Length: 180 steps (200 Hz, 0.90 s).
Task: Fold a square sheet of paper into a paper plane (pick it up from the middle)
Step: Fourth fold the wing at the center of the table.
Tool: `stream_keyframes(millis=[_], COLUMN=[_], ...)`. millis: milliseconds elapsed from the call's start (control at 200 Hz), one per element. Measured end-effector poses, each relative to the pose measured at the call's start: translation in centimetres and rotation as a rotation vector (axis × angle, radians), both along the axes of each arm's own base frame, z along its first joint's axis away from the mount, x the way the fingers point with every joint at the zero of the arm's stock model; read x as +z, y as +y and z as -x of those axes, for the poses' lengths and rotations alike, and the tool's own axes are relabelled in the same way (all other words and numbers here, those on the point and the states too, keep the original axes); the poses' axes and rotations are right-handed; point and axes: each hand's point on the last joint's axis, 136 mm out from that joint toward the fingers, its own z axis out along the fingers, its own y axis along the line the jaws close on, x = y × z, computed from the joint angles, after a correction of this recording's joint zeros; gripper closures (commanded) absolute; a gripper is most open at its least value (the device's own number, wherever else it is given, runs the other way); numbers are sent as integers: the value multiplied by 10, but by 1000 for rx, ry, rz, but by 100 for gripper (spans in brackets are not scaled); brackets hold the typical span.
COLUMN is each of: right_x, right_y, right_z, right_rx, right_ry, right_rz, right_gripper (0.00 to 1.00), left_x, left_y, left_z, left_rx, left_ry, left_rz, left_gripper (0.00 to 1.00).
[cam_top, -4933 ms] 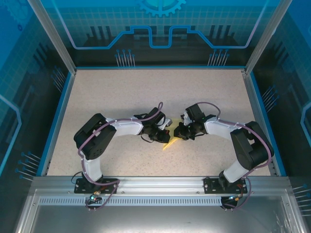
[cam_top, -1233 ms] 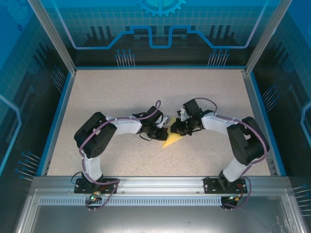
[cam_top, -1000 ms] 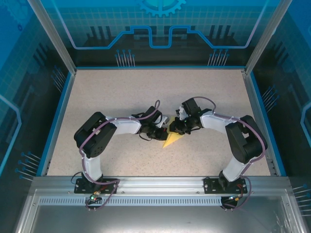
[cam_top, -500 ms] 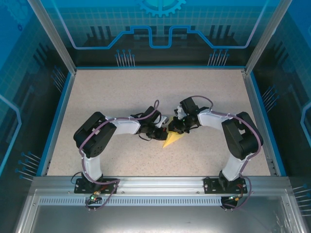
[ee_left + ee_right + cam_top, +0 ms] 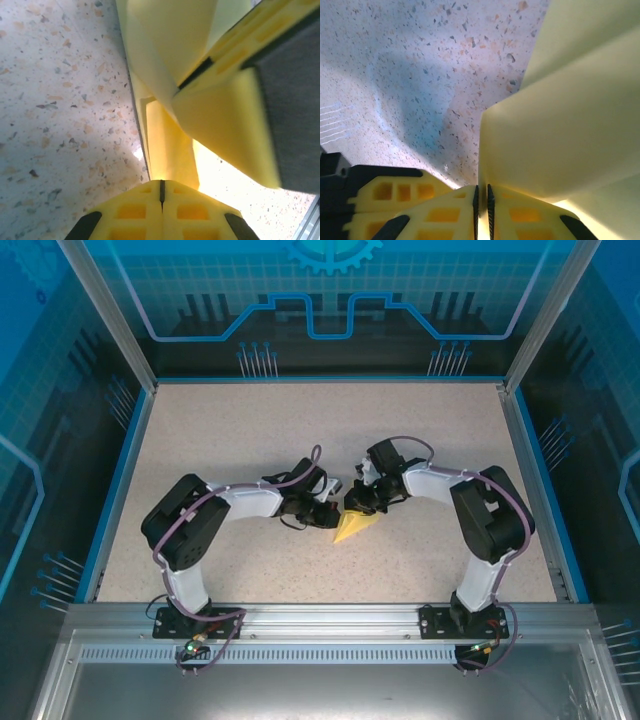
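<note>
Left wrist: right end effector [image 5: 192, 80] blocks paper plane [image 5: 167, 37].

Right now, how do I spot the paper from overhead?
Find the speckled table, then its middle. There the left gripper and the right gripper are at the yellow paper: a folded wedge, bright against the dark grippers, pointing toward the near edge.

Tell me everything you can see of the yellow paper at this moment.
The paper is thin, plain and pale yellow, unmarked, folded into overlapping layers with sharp creases. From above it reads as a small wedge with its point toward the near left, on the speckled table between the two arms. The left gripper is shut against it and the right gripper is part open around an edge of it, from opposite sides.
</note>
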Motion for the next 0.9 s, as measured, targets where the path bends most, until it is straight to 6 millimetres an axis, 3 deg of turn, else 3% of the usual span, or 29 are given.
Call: stream_keyframes(millis=[95,275,535,900], right_x=[-2,-5,-7,-8], right_y=[1,0,0,0], right_z=[-1,0,0,0], right_rx=[6,9,12,12], right_ry=[1,10,13,15], right_rz=[3,10,12,13], right_gripper=[85,85,84,84], left_x=[10,25,19,20], left_y=[1,2,2,-19], left_z=[0,1,9,22], left_rx=[3,13,33,-10], left_ry=[-18,-43,-11,-10], left_rz=[8,32,52,93], left_gripper=[100,90,80,76])
